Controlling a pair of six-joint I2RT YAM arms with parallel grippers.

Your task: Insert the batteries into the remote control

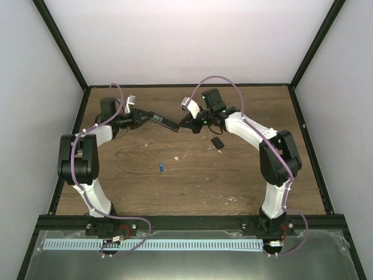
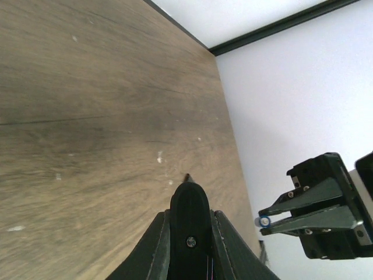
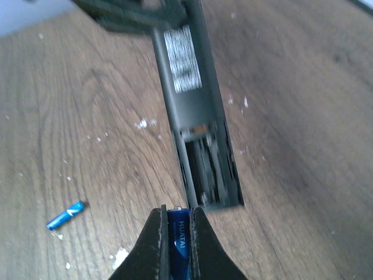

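Right wrist: round battery (image 3: 178,239) pinched in right end effector (image 3: 178,213) to open bay (image 3: 207,169) of remote (image 3: 186,99) clamped in left end effector (image 1: 141,116); ease in

Loose battery (image 1: 161,167) on bare table (image 1: 233,175), open all round; black cover (image 1: 217,143) well apart; remote (image 1: 163,120) spans far side.

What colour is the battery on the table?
The battery is bright blue; clearest in right wrist view.

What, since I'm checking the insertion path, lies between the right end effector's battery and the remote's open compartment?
Nothing. In the right wrist view, only bare table shows between the battery in the right end effector and the remote control's open compartment.
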